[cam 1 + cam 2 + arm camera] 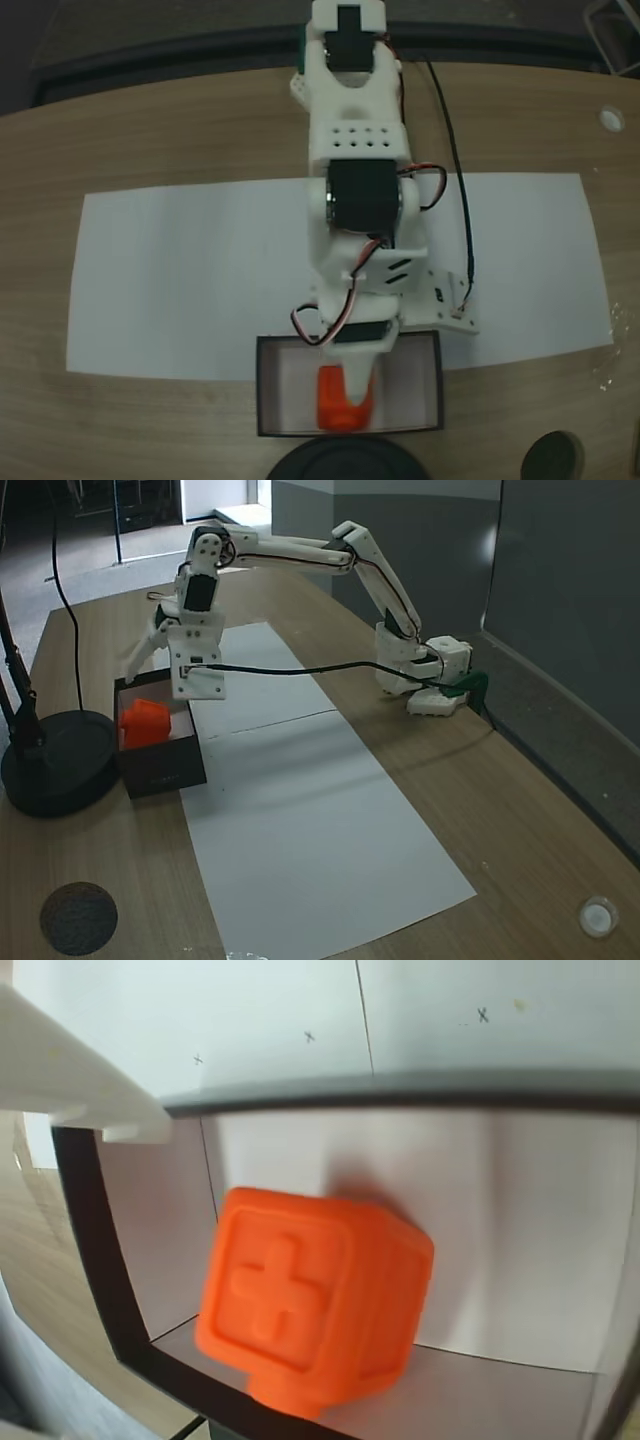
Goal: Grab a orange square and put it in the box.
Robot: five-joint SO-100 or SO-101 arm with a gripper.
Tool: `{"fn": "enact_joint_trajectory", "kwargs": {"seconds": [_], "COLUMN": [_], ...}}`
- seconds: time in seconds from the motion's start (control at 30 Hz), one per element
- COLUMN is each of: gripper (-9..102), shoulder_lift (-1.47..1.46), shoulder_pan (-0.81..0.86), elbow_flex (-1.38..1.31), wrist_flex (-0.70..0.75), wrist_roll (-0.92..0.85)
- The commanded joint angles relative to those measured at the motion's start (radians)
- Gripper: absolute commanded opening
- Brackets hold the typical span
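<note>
Orange-red cube: small, with rounded edges; it lies inside the tray, near the tray's front wall in a fixed view. In the wrist view it looks tilted and a little blurred, with a raised cross on the face towards the camera.
Black-walled tray: shallow, rectangular and white inside. It sits at the near edge of the paper, partly on bare wood, and there is free white floor on both sides of the cube.
Pincer: white plastic, hanging over the middle of the tray just above the cube. It appears spread and holds nothing (the one white finger in the wrist view stands well apart from the cube).
White paper sheet: long and flat on the surface, bare to the left and right of the arm.
Wooden surface: its curved far edge runs behind the arm's base.
Black round stand base: just beside the tray's outer wall, so that side is tight.
Dark round disc: flat on the wood, well apart from the tray.
Black cable: runs from the wrist back to the arm's base, above the paper.
</note>
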Motion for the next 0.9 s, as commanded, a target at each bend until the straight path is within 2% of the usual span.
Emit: {"fn": "enact_joint_trajectory", "kwargs": {"seconds": [0.0, 0.07, 0.33, 0.6, 0.87], "gripper": [5, 0, 1, 1, 1], "shoulder_lift": [0.21, 0.304, 0.816, 1.491, 2.01], "shoulder_pan": [-0.063, -0.114, -0.216, -0.21, -0.087], "elbow_flex": [-0.184, -0.272, -0.221, 0.443, 1.069], "wrist_flex": [0.112, 0.19, 0.206, 0.183, 0.009], "wrist_roll": [0.017, 0.023, 0.069, 0.064, 0.058]}}
